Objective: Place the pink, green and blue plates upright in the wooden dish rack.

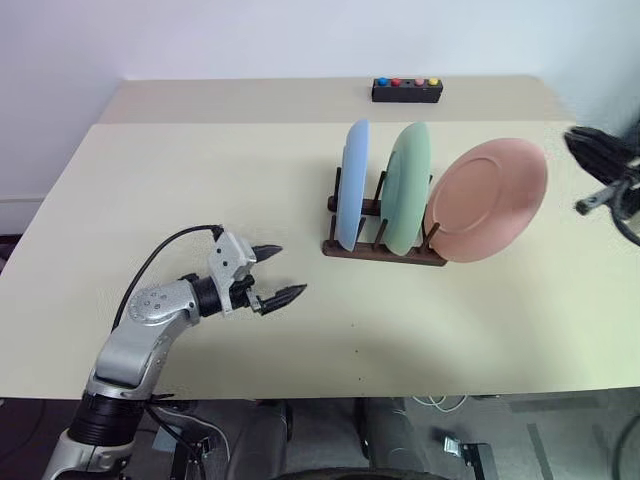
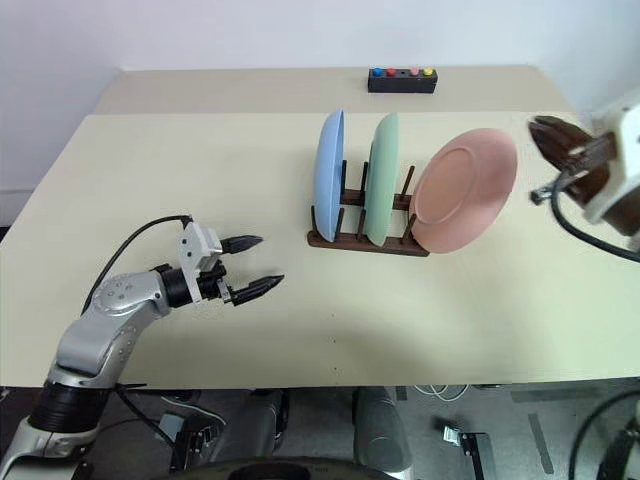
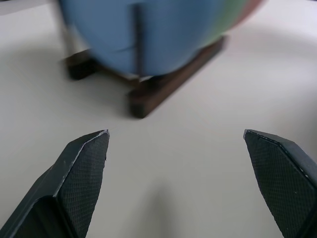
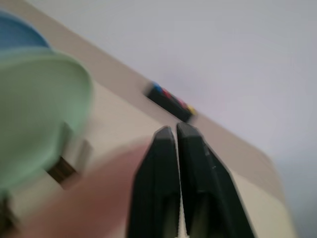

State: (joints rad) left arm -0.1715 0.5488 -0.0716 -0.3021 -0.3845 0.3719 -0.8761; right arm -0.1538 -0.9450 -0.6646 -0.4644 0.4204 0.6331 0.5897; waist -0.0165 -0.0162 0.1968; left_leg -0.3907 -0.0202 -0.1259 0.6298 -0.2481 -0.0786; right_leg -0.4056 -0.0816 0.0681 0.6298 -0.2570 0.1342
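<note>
The dark wooden dish rack (image 1: 385, 250) stands on the table right of centre. A light blue plate (image 1: 355, 185) and a mint green plate (image 1: 410, 185) stand upright in it on edge. The salmon pink plate (image 1: 487, 200) sits at the rack's right end, tilted with its face towards me. My left gripper (image 1: 288, 270) hovers low over the table to the left of the rack, open and empty, pointing at the blue plate (image 3: 163, 34). My right gripper (image 2: 558, 140) is off to the right of the pink plate, apart from it, its fingers (image 4: 163, 148) shut together on nothing.
A small black box with coloured buttons (image 1: 407, 90) lies at the back of the table. The table's front edge (image 1: 330, 390) runs just below my left arm. Bare tabletop lies left of and in front of the rack.
</note>
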